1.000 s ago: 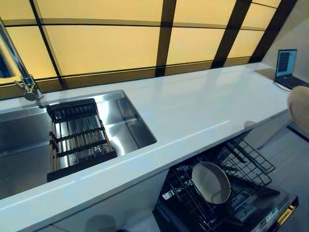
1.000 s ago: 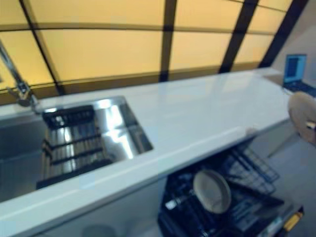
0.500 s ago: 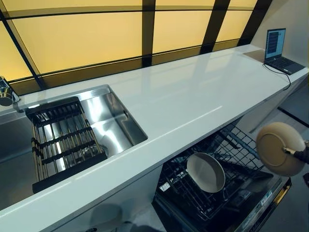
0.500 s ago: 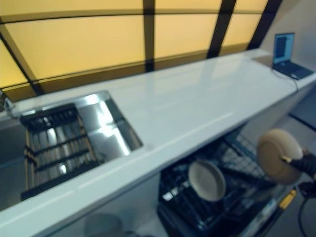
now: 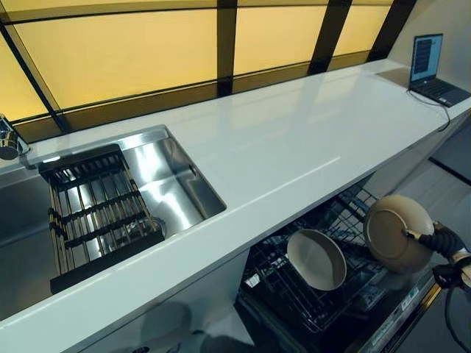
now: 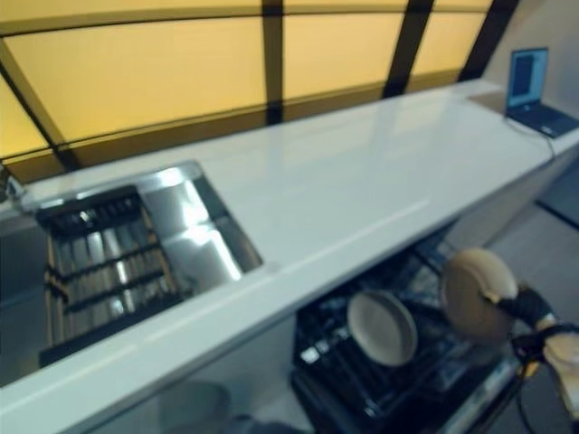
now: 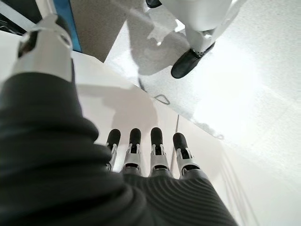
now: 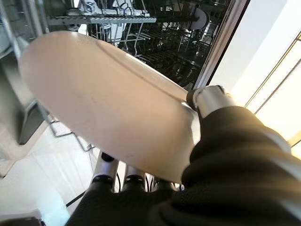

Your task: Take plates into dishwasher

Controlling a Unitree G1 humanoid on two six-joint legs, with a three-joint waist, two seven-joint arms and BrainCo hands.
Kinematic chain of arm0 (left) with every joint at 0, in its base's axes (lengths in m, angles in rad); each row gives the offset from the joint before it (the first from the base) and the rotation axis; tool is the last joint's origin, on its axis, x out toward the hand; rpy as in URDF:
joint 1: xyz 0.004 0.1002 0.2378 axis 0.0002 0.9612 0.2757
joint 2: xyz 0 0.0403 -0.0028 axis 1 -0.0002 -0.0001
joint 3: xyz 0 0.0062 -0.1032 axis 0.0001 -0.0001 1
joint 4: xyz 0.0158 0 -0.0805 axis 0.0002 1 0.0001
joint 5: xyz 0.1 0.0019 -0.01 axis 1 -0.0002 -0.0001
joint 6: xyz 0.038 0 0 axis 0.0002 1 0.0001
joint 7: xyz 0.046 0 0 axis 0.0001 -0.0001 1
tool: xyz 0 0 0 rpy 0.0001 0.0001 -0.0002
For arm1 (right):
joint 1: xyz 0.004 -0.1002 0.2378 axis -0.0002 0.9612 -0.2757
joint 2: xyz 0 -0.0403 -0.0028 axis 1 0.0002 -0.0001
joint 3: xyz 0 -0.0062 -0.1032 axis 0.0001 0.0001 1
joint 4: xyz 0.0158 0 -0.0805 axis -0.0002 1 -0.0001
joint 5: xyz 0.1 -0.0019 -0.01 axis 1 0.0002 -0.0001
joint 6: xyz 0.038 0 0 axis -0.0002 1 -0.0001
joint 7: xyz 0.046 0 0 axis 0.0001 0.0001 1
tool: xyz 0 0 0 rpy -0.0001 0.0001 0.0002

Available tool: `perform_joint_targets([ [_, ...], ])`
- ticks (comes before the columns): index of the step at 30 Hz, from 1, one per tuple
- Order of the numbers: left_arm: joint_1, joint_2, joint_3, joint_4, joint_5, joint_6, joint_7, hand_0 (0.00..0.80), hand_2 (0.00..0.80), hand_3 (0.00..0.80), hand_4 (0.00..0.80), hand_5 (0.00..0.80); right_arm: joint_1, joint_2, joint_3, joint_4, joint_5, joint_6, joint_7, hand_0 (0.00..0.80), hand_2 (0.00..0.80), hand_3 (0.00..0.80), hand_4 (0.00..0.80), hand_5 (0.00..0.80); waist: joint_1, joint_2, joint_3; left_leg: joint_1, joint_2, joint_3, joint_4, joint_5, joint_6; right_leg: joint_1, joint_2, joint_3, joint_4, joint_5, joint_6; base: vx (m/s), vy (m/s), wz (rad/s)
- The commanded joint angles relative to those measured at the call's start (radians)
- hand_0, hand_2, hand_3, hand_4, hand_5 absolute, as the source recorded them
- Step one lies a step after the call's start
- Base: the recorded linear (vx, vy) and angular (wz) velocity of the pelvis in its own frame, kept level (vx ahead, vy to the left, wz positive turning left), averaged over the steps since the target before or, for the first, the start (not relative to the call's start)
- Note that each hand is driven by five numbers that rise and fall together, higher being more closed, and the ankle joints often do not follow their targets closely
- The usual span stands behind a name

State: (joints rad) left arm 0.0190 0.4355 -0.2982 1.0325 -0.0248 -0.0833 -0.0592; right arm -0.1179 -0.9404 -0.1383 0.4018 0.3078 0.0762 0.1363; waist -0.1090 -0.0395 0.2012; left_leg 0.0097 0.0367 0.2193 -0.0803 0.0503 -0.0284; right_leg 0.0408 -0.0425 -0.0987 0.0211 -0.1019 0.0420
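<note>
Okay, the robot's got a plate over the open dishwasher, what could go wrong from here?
1. The right robot hand pinches the held plate only at its rim, so it may slip or swing.
2. Another plate already stands in the dishwasher rack close by; the two may knock together.
3. The held plate may strike the rack's wires and miss a slot.

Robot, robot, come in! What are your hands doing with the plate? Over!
Right hand shut on beige plate, above dishwasher rack. One plate already racked. Left hand open, idle.

The left hand [image 7: 94,188] has a dark ribbed cover; its silver fingers [image 7: 157,150] have dark tips.
</note>
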Motion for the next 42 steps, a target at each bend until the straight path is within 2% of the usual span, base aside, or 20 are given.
perform_joint_targets([
  [1, -0.043, 0.021, 0.015, -0.016, -0.046, -0.025, 0.007, 0.000, 0.000, 0.000, 0.000, 0.000, -0.157, -0.058, 0.038, 0.012, 0.020, -0.018, -0.039, 0.800, 0.800, 0.800, 0.800, 0.800, 0.055, -0.020, 0.025, 0.006, -0.031, -0.034, 0.043, -0.112, 0.052, -0.108, -0.026, -0.007, 0.027, 0.130, 0.103, -0.140, -0.006, 0.01],
  [10, -0.051, 0.020, 0.024, -0.056, -0.116, -0.034, 0.003, 0.000, 0.000, 0.000, 0.000, 0.000, -0.256, -0.106, 0.089, 0.030, -0.013, 0.002, -0.048, 0.800, 0.800, 0.800, 0.800, 0.800, 0.058, 0.025, 0.077, -0.029, -0.035, -0.044, 0.028, -0.084, 0.034, -0.140, -0.028, -0.022, 0.027, 0.124, 0.085, -0.101, -0.036, 0.02],
  [18, -0.068, 0.011, 0.016, -0.065, -0.157, -0.052, 0.004, 0.000, 0.000, 0.000, 0.000, 0.000, -0.337, -0.143, 0.140, 0.044, -0.040, 0.018, -0.011, 0.800, 0.800, 0.800, 0.800, 0.800, 0.055, 0.061, 0.108, -0.060, -0.026, -0.049, 0.016, -0.055, 0.006, -0.157, -0.022, -0.046, 0.016, 0.120, 0.066, -0.098, -0.032, 0.02],
  [26, -0.087, -0.005, 0.014, -0.063, -0.162, -0.059, 0.005, 0.000, 0.000, 0.000, 0.000, 0.000, -0.316, -0.122, 0.154, 0.038, -0.070, 0.052, 0.058, 0.800, 0.800, 0.800, 0.800, 0.800, 0.045, 0.071, 0.114, -0.062, -0.017, -0.045, 0.008, -0.044, -0.012, -0.154, -0.021, -0.073, 0.018, 0.110, 0.056, -0.046, -0.019, 0.03],
  [34, -0.095, -0.012, 0.013, -0.062, -0.163, -0.063, 0.006, 0.000, 0.000, 0.000, 0.000, 0.000, -0.284, -0.102, 0.165, 0.057, -0.097, 0.052, 0.106, 0.800, 0.800, 0.800, 0.800, 0.800, 0.040, 0.076, 0.113, -0.055, -0.015, -0.043, 0.008, -0.043, -0.018, -0.149, -0.023, -0.081, 0.020, 0.106, 0.052, 0.000, 0.000, 0.00],
  [42, -0.107, -0.017, 0.013, -0.062, -0.153, -0.063, 0.004, 0.000, 0.000, 0.000, 0.000, 0.000, -0.250, -0.076, 0.236, 0.128, -0.243, 0.034, 0.215, 0.800, 0.800, 0.800, 0.800, 0.800, 0.043, 0.074, 0.106, -0.039, -0.017, -0.040, 0.006, -0.045, -0.022, -0.134, -0.029, -0.089, 0.018, 0.107, 0.053, 0.000, 0.000, 0.00],
])
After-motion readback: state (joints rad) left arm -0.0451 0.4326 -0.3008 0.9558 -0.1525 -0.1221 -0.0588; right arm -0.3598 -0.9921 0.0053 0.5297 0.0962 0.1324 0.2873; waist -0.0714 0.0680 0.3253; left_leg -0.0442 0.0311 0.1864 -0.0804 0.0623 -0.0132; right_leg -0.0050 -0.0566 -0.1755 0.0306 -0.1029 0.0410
